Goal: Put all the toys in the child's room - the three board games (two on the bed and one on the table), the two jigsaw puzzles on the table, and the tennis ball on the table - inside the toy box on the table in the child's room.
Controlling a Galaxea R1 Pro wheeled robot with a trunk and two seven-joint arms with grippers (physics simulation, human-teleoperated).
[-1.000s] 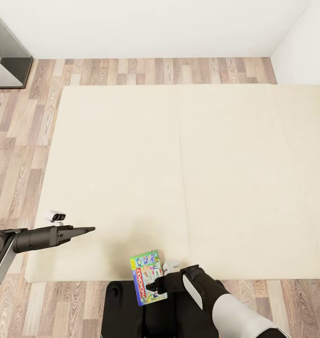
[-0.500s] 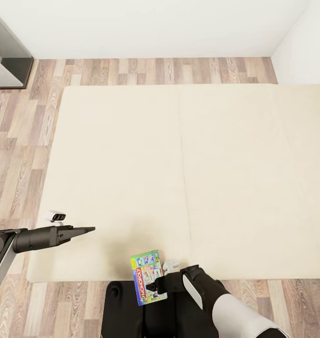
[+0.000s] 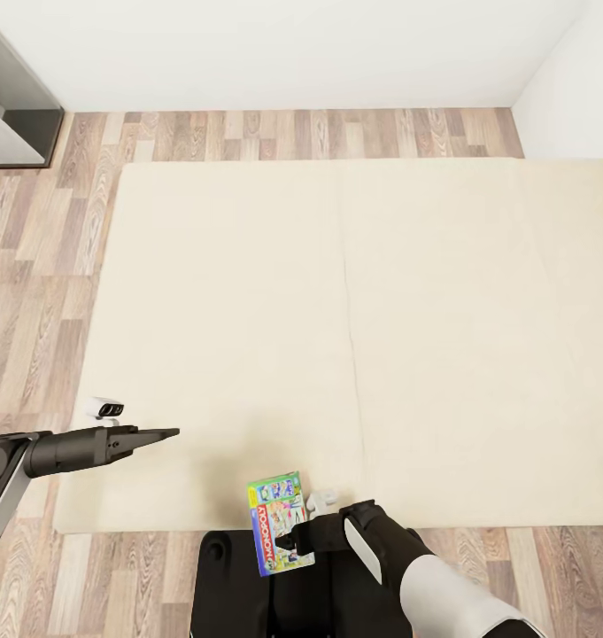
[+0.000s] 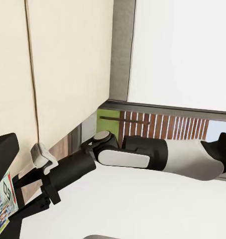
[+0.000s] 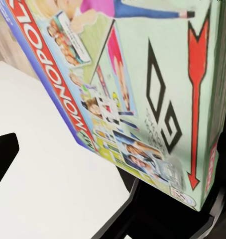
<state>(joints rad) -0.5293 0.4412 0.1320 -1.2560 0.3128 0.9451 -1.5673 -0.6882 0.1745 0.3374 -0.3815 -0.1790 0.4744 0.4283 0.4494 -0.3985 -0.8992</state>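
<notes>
We look down on the bed (image 3: 336, 310); just past its near edge our right gripper (image 3: 292, 538) has its jaws clamped on the Monopoly box (image 3: 276, 521). The left gripper (image 3: 164, 433) hovers over the bed's near corner, jaws wide open. In carrying, we should keep the box level and turn slowly.

A bedroom in a home: wide beige bed (image 3: 354, 337) across the middle, wood-plank floor (image 3: 35, 230) at 9 and 12 o'clock, plain white walls (image 3: 292, 44) at 12, a Monopoly board game (image 3: 278, 523) at 6.
</notes>
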